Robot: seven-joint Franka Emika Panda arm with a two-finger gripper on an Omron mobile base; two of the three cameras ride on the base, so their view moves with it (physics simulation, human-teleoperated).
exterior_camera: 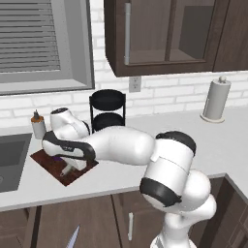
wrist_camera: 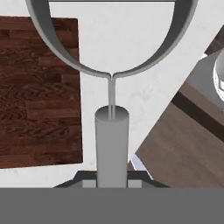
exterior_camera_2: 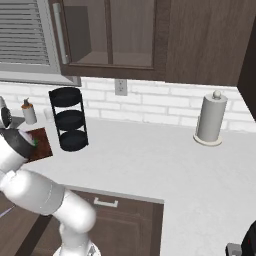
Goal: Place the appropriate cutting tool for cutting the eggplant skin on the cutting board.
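While the pincer (exterior_camera: 66, 170) hangs low over the near corner of the cutting board (exterior_camera: 48, 162), it is pinching a peeler (wrist_camera: 112, 109): in the hand view a grey cylindrical handle runs up from between the finger tips, a thin stem leaves its top and splits into a wide grey loop. That points to the carrying-and-placing step, with the tool already picked and brought to the board, and only the setting down left.

In the hand view the dark reddish-brown board lies to the left of the handle, while the peeler's stem and most of its loop sit over the pale desk (wrist_camera: 131, 52) just beside the board's edge. In the left base view the tool slants down from the hand to the board's near corner; whether it touches the wood I cannot tell. A glimpse of purple under the wrist may be the eggplant (exterior_camera: 57, 158), on the board and mostly hidden by the arm.

The next move, as I judge it, calls for a short shift toward the board's middle, so the whole tool is over wood, then a gentle lowering and release clear of the eggplant.

Behind the board stand a small bottle (exterior_camera: 38, 125) and a black three-tier rack (exterior_camera: 107, 110); the sink (exterior_camera: 9, 160) lies to the left.
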